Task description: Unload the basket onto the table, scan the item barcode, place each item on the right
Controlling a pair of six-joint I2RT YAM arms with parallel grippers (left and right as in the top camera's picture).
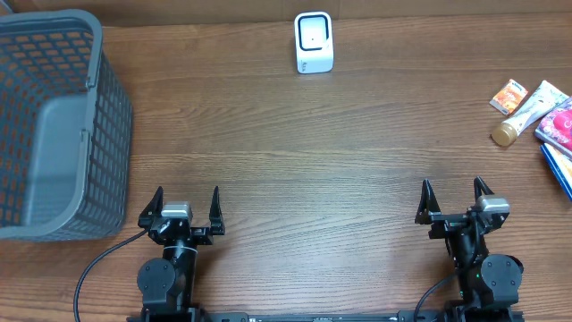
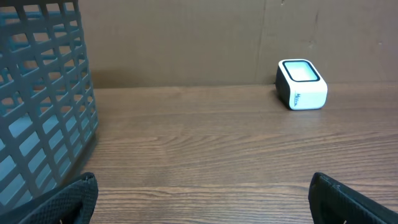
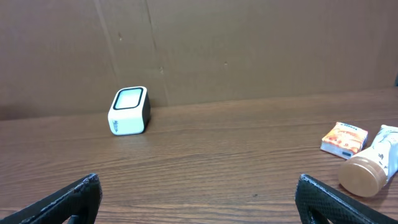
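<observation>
A white barcode scanner (image 1: 314, 43) stands upright at the far middle of the table; it also shows in the left wrist view (image 2: 301, 84) and the right wrist view (image 3: 129, 111). The items lie at the right edge: a small orange packet (image 1: 509, 94), a white tube with a tan cap (image 1: 527, 114), a red packet (image 1: 559, 125) and a blue item (image 1: 556, 165). My left gripper (image 1: 187, 195) hangs near the front edge on the left, open and empty (image 2: 202, 186). My right gripper (image 1: 453, 188) is at the front right, open and empty (image 3: 198, 183), a short way in front of the items.
A grey plastic basket (image 1: 112, 134) fills the far left of the table, its wall close to my left gripper (image 2: 43, 124). A brown cardboard wall closes off the back. The orange packet (image 3: 343, 138) and the tube's cap (image 3: 364, 175) lie right of my right fingers.
</observation>
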